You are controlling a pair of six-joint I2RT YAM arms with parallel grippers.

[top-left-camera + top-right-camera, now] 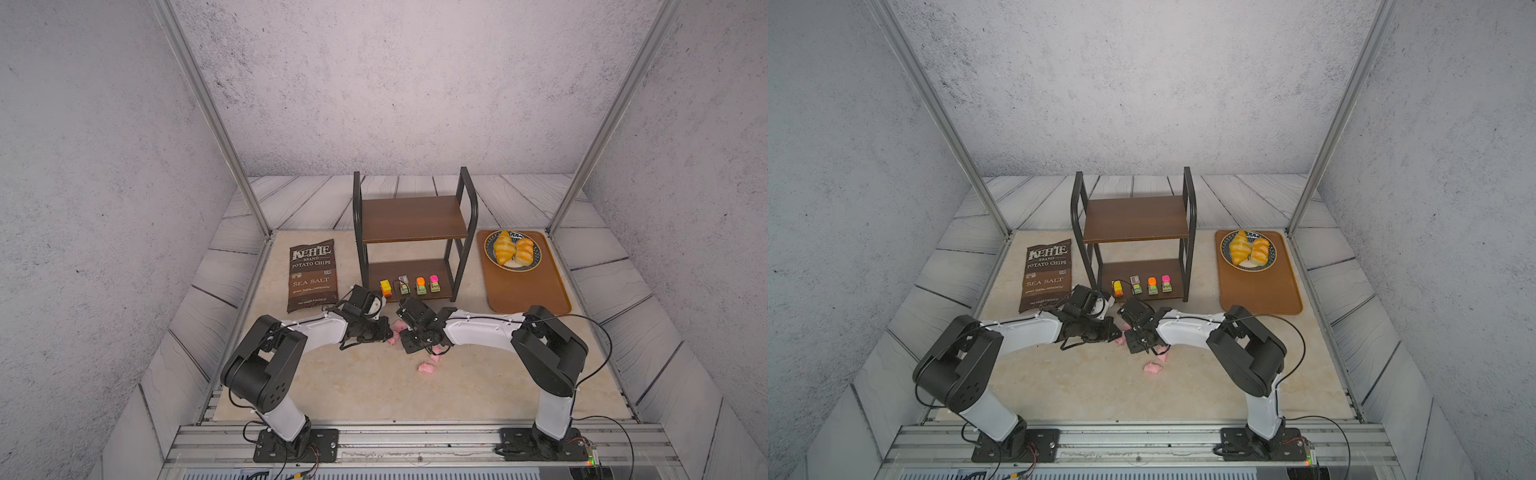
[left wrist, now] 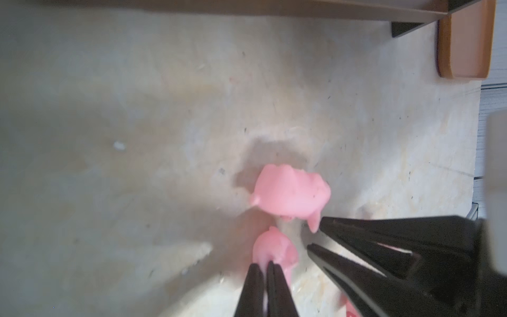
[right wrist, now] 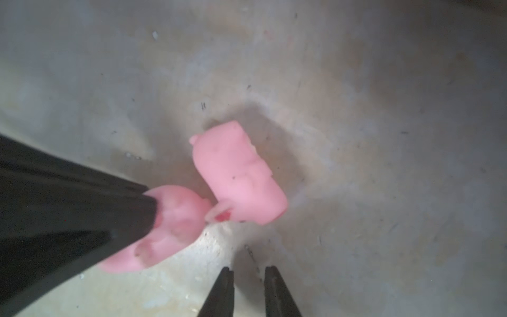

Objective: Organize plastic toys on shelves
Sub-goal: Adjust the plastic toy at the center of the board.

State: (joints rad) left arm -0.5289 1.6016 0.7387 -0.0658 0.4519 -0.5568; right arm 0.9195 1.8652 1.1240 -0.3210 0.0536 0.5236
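Left gripper (image 2: pixel 262 265) and right gripper (image 3: pixel 248 270) close together over the desk (image 1: pixel 374 386). One pig (image 2: pixel 274 249) at left gripper tips, second pig (image 2: pixel 290 192) just past it, ahead of right gripper. Two more pigs (image 1: pixel 427 368) behind right gripper. Beyond both: rack (image 1: pixel 411 218), trucks (image 1: pixel 420 286) on its lower shelf (image 1: pixel 399 270). Bag (image 1: pixel 311 274) beyond-left of the left gripper. Tray (image 1: pixel 528 291) with plate (image 1: pixel 489 255) and croissants (image 1: pixel 505 247) beyond-right of the right gripper.

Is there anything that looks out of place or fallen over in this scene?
Yes. The small pink plastic pigs lie scattered on the beige tabletop before the dark wooden two-tier rack, one pig seemingly tipped on its side; the four toy trucks stand neatly in a row on its lower board.
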